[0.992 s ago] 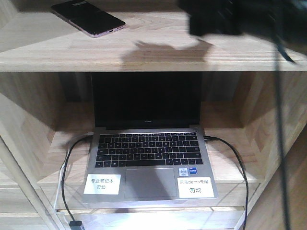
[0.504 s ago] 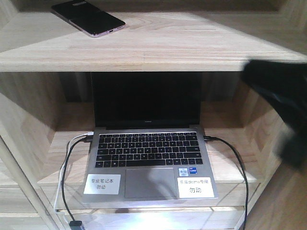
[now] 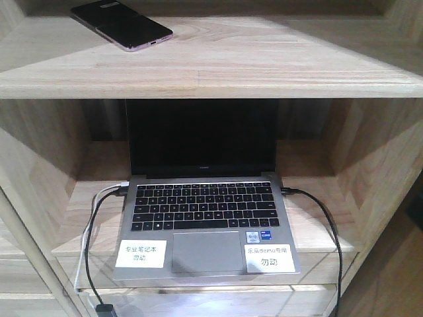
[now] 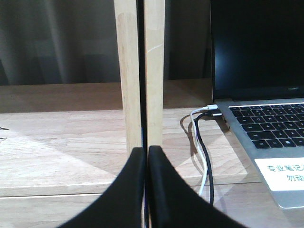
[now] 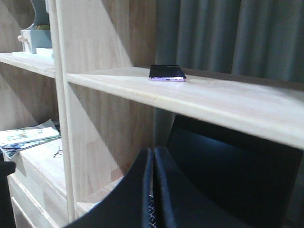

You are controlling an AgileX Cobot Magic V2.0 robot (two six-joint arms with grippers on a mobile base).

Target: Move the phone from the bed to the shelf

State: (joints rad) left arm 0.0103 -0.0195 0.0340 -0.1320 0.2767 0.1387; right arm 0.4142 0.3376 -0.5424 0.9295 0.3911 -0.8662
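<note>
— Where's the phone [image 3: 121, 24]?
— Flat on the shelf [image 3: 218, 66], above the laptop [image 3: 205, 218].
— And the grippers?
— Left gripper [image 4: 146, 156] and right gripper [image 5: 153, 159] both clenched, empty. Placing looks done; nothing left but parking.

Black phone [image 5: 166, 72] lies flat on the pale wooden shelf [image 5: 223, 102]; below, the right tool [image 5: 153, 190] has its jaws pressed together.

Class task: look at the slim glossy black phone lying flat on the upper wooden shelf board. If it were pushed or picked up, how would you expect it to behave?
The slim glossy black phone looks rigid, so it probably would not flex. Its smooth finish on the pale wooden shelf board suggests it would slide rather than roll or tip. Lying flat and thin, it likely offers little edge to grip and might slip.
</note>
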